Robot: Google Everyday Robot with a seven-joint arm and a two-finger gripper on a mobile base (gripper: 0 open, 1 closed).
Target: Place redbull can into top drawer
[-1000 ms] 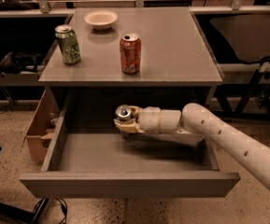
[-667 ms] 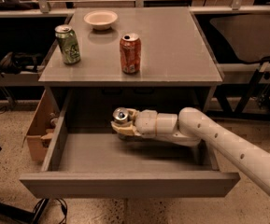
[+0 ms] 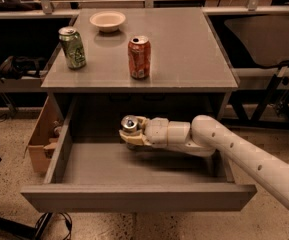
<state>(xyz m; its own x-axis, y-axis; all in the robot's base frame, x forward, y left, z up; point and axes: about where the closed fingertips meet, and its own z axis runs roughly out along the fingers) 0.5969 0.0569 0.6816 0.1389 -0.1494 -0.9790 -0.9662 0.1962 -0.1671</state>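
The top drawer [image 3: 134,196] is pulled out wide, grey inside. My gripper [image 3: 129,132] reaches in from the right over the drawer's back half and is opening around the redbull can [image 3: 130,124]. Only the can's silver top and a bit of its body show between the fingers. The can stands upright on the drawer floor near the middle.
On the cabinet top [image 3: 194,49] stand a green can [image 3: 72,47] at the left, a red-orange can [image 3: 139,57] near the front middle and a white bowl [image 3: 107,20] at the back. A cardboard box [image 3: 41,136] sits left of the drawer. Dark furniture stands on both sides.
My gripper with the can has shifted slightly to the left inside the drawer. Everything on the cabinet top is unmoved.
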